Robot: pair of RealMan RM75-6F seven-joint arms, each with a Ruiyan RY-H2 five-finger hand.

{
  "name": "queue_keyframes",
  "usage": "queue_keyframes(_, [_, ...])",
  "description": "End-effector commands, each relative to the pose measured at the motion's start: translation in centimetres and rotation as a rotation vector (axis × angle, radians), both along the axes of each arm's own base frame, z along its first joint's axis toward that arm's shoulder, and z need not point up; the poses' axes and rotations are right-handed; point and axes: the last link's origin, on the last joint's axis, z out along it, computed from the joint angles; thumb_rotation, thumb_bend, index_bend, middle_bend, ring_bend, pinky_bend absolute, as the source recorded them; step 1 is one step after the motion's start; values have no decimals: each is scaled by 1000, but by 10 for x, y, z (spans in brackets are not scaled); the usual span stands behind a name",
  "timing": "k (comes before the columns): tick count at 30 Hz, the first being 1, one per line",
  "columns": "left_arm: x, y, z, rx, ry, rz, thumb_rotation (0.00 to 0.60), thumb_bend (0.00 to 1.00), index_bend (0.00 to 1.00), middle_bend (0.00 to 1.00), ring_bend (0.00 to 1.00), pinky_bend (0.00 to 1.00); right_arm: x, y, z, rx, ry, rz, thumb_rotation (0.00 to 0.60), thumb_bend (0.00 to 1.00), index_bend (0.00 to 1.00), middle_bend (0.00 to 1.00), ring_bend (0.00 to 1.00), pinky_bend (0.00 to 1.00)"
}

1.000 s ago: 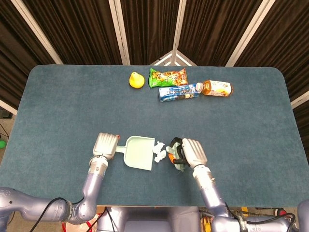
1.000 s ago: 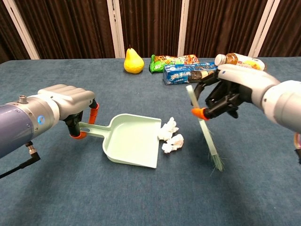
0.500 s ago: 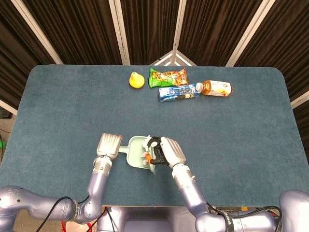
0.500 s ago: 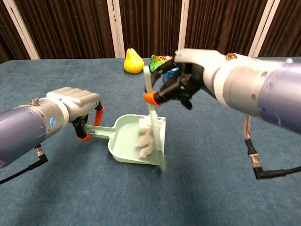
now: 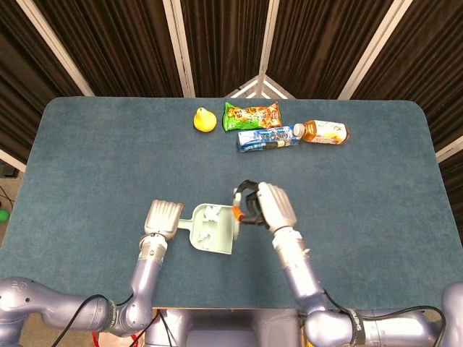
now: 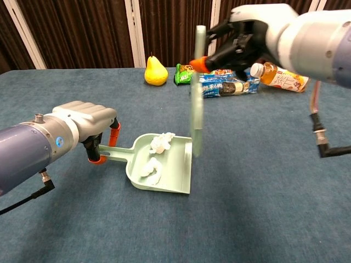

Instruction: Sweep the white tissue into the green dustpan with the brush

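Dark curtains back the blue worktop [image 5: 376, 188]. Lower left in the chest view, the left hand [image 6: 88, 123] grips the green dustpan [image 6: 164, 164], which holds the white tissue [image 6: 156, 156]. Upper right, the right hand [image 6: 247, 41] holds the brush [image 6: 196, 93] raised. Tilting the pan could likely spill the tissue.

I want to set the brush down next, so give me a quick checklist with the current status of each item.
1. White tissue inside green dustpan: ok, both clumps lie in the pan.
2. Brush lifted clear of the pan: ok.
3. Right hand grips the brush: ok.
4. Left hand holds the dustpan handle: ok.
5. Stray tissue bits on the table: none seen.
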Motion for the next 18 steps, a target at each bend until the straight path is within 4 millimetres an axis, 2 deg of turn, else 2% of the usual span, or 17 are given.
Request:
queue_keyframes(1, [0, -1, 0, -1, -1, 0, 600, 507, 592, 1000, 963, 984, -24, -1, -3, 4, 57, -37, 600, 587, 893, 872, 918, 795])
queue_keyframes(4, [2, -3, -1, -4, -2, -2, 600, 507, 592, 1000, 963, 984, -41, 3, -13, 44, 86, -64, 600, 587, 893, 872, 917, 795])
queue_keyframes(9, [7, -5, -2, -1, -6, -9, 600, 507, 592, 1000, 963, 984, -47, 11, -28, 88, 102, -58, 600, 587, 892, 872, 918, 795])
queue_keyframes(13, [10, -6, -3, 1, -11, -10, 600, 507, 592, 1000, 963, 984, -41, 19, -40, 125, 93, -44, 600, 587, 892, 872, 917, 795])
queue_keyframes(18, [13, -8, -5, -2, -17, -7, 600, 507, 592, 1000, 963, 984, -21, 30, -46, 166, 41, -16, 600, 588, 892, 872, 918, 795])
